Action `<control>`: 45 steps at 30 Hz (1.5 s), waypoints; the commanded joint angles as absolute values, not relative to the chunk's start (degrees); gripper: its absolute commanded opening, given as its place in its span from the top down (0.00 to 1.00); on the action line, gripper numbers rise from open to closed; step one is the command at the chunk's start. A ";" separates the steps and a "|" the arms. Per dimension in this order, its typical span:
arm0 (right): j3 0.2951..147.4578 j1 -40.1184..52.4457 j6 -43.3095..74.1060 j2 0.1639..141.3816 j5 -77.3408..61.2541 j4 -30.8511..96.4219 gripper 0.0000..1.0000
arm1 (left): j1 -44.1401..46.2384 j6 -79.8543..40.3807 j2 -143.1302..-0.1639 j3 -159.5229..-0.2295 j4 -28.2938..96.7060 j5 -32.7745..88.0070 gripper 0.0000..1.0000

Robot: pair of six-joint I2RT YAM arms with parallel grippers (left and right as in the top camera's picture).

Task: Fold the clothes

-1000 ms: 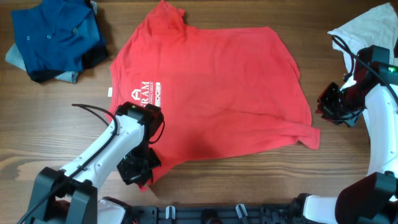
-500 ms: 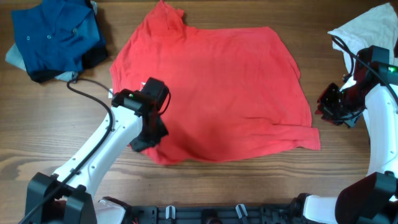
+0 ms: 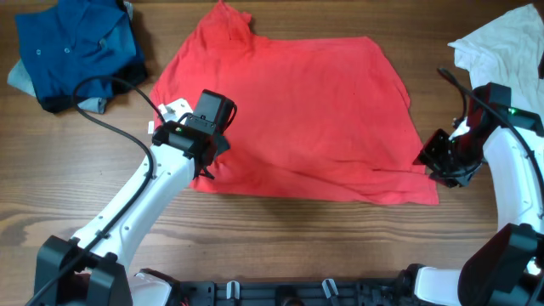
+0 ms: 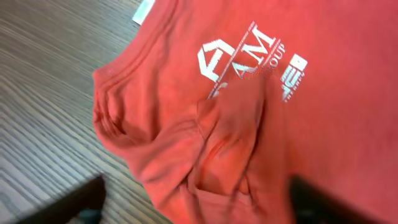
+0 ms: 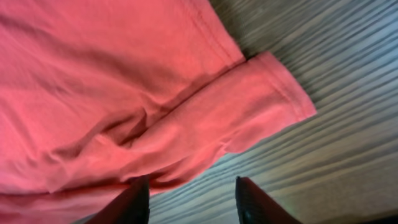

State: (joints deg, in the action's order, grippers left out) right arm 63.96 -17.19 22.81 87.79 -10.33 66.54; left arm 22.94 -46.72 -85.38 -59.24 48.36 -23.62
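left gripper [image 4: 196, 190] is hovering open, gripping nothing, over the tucked sleeve [image 4: 205, 155] below the white print [image 4: 249, 59]. right gripper [image 5: 193, 190] is hanging open over the near right corner. the red t-shirt [image 3: 306, 110] is lying flat on the table [image 3: 280, 246] between them, long axis running left to right.

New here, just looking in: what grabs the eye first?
The red T-shirt spread across the middle of the table, its white print by the left gripper. Then a blue heap top left, a white top top right, and the right gripper at the T-shirt's lower right hem corner.
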 commanded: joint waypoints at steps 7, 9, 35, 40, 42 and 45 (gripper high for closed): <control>63.18 -17.23 26.89 86.94 -11.92 68.07 0.00 | 22.59 -46.72 -84.55 -59.92 52.14 -22.02 0.00; 62.13 -17.26 30.48 86.94 -11.20 68.07 0.01 | 22.59 -46.72 -84.55 -59.92 53.06 -21.41 0.00; 42.92 -26.39 41.98 86.94 -3.99 51.35 0.00 | 22.59 -46.76 -84.55 -59.90 56.21 -21.28 0.00; 41.34 -26.39 42.00 86.94 -3.90 48.73 0.09 | 22.59 -46.74 -84.55 -59.90 56.21 -21.28 0.00; 41.34 -26.39 41.98 86.94 -3.36 47.88 0.21 | 22.59 -46.74 -84.55 -59.90 56.18 -21.28 0.00; 41.32 -26.39 42.00 86.94 -2.39 46.50 0.42 | 22.59 -46.74 -84.55 -59.90 56.21 -21.28 0.00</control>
State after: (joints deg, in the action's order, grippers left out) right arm 41.58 -26.35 42.24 87.72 -3.36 47.40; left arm 22.94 -46.65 -85.38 -59.24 56.36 -21.12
